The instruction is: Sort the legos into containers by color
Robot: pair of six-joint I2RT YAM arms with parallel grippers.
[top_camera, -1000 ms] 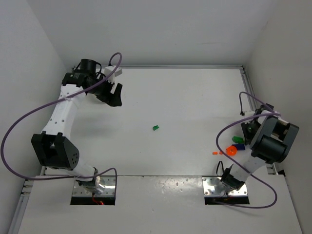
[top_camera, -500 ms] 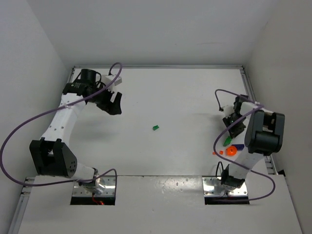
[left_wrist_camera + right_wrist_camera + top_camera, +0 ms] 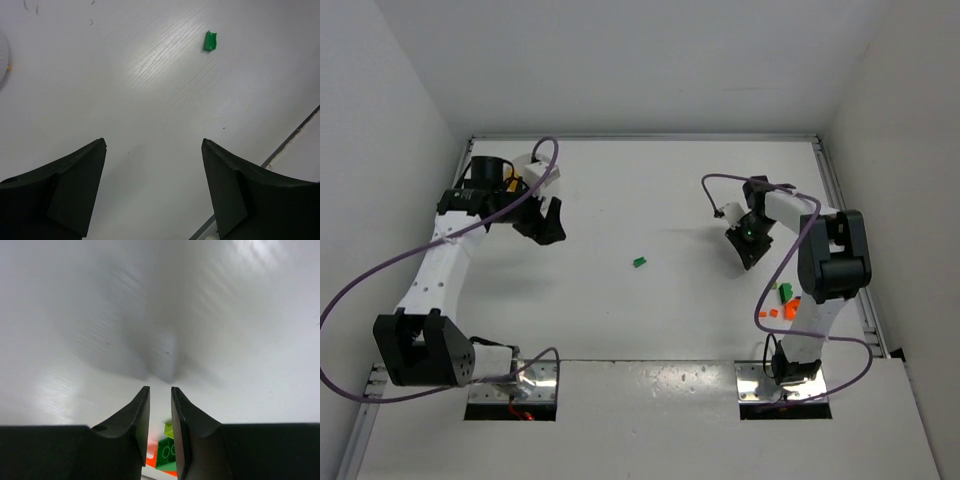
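One small green lego (image 3: 639, 262) lies alone mid-table and also shows in the left wrist view (image 3: 210, 41). A cluster of green (image 3: 785, 293) and orange legos (image 3: 790, 309) lies at the near right. My left gripper (image 3: 546, 217) is open and empty at the far left, above bare table (image 3: 154, 142). My right gripper (image 3: 748, 243) hovers right of centre, its jaws almost together with nothing between them (image 3: 157, 388). Behind its fingers I see a green brick (image 3: 167, 450) and orange pieces (image 3: 152, 458). A curved white edge (image 3: 2, 60), possibly the dish, shows at the left of the left wrist view.
White walls enclose the table on the left, back and right. A metal rail (image 3: 842, 215) runs along the right edge. The right arm's purple cable (image 3: 775, 270) loops above the lego cluster.
My right gripper has swung from the right edge beside the lego cluster up and left toward the table's middle. My left gripper has shifted slightly nearer.
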